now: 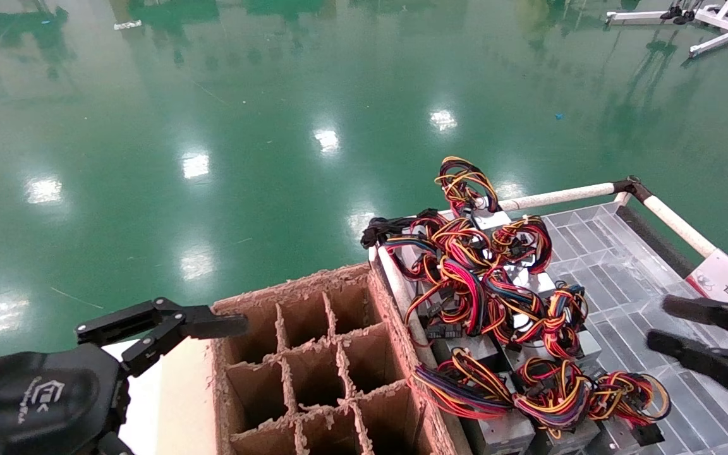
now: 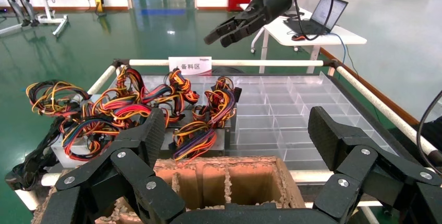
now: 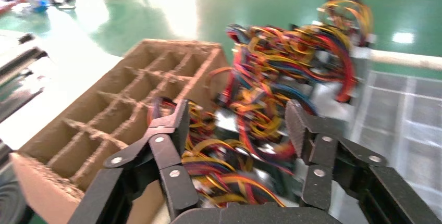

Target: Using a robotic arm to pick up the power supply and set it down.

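So the setup here is a clear gridded tray (image 1: 617, 265) on a white-railed cart, sitting on the right, with a pile of grey power supplies stacked along its left edge, wires spilling everywhere. Right beside it on the left is a chewed-up cardboard divider box (image 1: 313, 366) with empty cells, which I'd guess is where a unit ends up, since the two are butted together so the carry is short. The right gripper (image 1: 705, 338) is the one doing the work: it hangs over the bare right part of the tray, fingers spread apart and holding nothing, pointed left toward the pile. From its own wrist camera the fingers frame the tangle of cables, so it looks lined up for an approach rather than a grab yet. Which box is the target is hard to call; my best guess is the power supply (image 1: 503, 433) at the near end of the pile, the one with the mostly red, yellow and orange bundle on top, though several neighbours have purple or blue mixed in and the looms overlap. The left gripper (image 1: 168, 332) sits low on the near left, just beside the cardboard box's far left corner, also spread wide and empty, looking parked. Snagging a neighbour's wires seems like the obvious risk.
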Controlling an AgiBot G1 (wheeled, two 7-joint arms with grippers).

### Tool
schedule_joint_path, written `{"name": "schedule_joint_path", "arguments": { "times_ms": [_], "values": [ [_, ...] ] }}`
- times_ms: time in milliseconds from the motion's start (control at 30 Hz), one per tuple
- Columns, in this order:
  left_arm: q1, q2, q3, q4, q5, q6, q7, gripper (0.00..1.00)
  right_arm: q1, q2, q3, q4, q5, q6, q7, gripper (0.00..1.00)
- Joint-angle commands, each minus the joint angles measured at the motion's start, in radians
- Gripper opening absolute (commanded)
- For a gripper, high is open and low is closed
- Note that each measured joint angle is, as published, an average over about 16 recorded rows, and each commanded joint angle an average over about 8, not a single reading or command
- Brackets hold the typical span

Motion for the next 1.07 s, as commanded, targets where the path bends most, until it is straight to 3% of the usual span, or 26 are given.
{"name": "schedule_joint_path", "arguments": {
  "times_ms": [33,1067],
  "values": [
    [0.000,0.000,0.000,0.000,0.000,0.000,0.000,1.00,-0.014,-0.010,0.032,0.031,-0.016,0.003,0.010,1.00],
    [0.000,0.000,0.000,0.000,0.000,0.000,0.000,1.00,-0.219,-0.163,0.510,0.489,-0.251,0.045,0.153,1.00]
  ]
}}
